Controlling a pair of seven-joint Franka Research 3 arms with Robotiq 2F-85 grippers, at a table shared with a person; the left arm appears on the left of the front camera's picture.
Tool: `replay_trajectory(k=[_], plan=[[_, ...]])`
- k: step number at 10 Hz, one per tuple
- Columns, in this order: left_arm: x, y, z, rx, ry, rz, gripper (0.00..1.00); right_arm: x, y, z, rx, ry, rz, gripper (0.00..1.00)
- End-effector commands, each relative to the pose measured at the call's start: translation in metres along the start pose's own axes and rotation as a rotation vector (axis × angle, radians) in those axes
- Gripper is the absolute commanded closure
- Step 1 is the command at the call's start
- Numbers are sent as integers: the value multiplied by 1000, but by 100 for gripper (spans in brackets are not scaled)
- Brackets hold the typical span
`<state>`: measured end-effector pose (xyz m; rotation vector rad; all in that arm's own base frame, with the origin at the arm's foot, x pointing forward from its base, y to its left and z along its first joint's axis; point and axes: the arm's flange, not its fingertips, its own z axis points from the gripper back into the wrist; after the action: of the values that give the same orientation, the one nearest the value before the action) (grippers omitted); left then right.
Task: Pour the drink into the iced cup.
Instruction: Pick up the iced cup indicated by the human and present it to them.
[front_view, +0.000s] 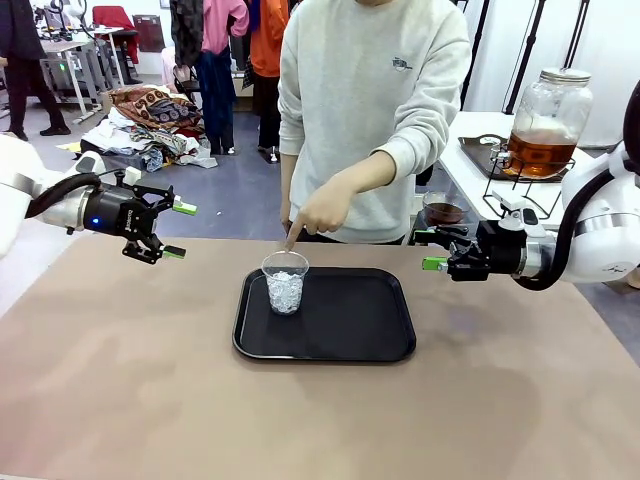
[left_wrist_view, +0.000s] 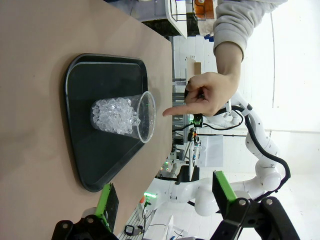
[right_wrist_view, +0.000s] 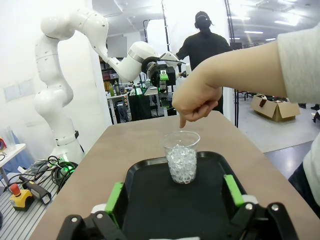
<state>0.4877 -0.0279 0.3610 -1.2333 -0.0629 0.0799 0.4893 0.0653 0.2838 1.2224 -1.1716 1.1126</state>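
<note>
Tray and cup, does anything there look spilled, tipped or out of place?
Nothing stands out. The cup stands upright on the tray, and no spill shows on tray or table. A person's hand points at its rim. The left gripper and right gripper are open, off to the sides.

The iced cup (front_view: 285, 282), 1 clear plastic tumbler, stands upright just left of the frame's centre, at the upper left corner of a black tray (front_view: 350, 320), its lower part packed with ice. The drink (front_view: 540, 152), clear amber-brown, fills the bottom of a lidded round glass jar (front_view: 552, 105) at upper right.
</note>
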Motion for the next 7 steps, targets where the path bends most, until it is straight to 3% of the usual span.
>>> replay_trajectory(k=[1, 7], plan=[[0, -1, 1, 9, 7, 14, 0, 2, -1, 0, -2, 1, 5, 0], [0, 0, 0, 0, 0, 0, 0, 2, -1, 0, -2, 1, 5, 0]])
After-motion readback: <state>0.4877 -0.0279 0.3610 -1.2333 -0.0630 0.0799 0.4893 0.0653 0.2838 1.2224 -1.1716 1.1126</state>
